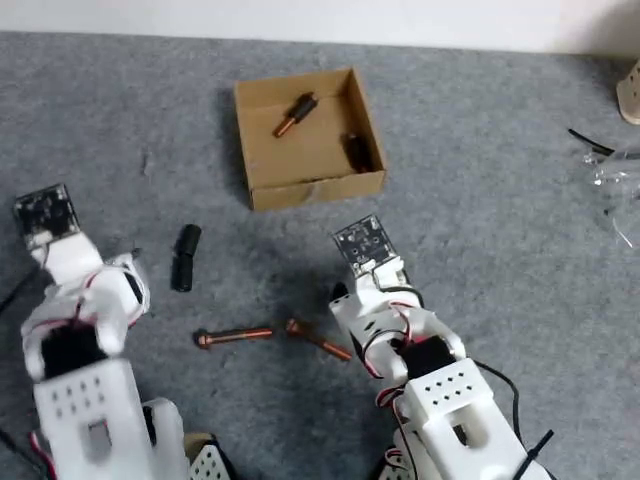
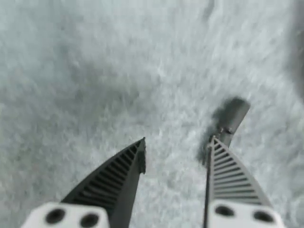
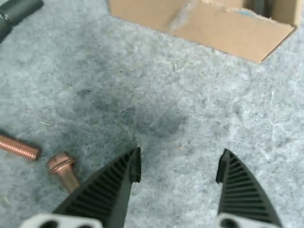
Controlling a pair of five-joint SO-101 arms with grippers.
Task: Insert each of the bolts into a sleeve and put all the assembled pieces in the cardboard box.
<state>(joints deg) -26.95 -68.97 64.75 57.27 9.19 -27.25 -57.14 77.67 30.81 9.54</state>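
From above, the cardboard box holds two assembled pieces; two loose sleeves, end to end, and two bolts lie on the grey surface. The left claw hangs spread apart, the loose sleeves just past one tip. The right claw is spread too, a bolt head beside one finger.

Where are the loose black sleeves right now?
High view: the loose sleeves lie on the carpet ahead of the left arm, left of the cardboard box, beyond the two bolts. Left wrist view: just past the open left pincer.
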